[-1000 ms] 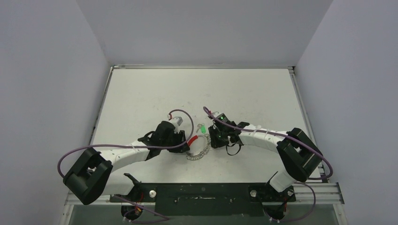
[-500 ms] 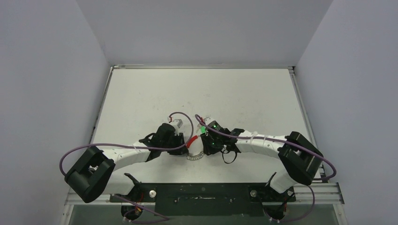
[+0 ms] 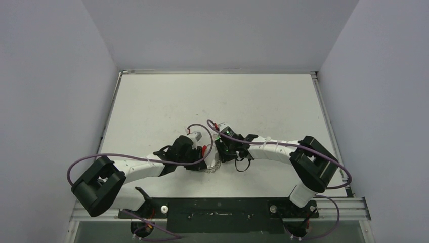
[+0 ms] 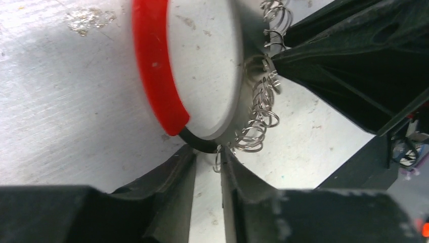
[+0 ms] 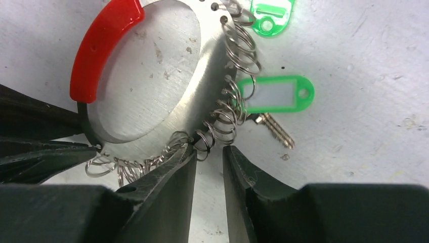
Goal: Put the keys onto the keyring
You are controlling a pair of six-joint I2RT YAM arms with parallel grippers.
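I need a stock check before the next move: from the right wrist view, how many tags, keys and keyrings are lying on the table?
Green tags: 2
Silver key: 1 showing, beside the nearer tag; any others are hidden
Keyring: 1
Total: 4
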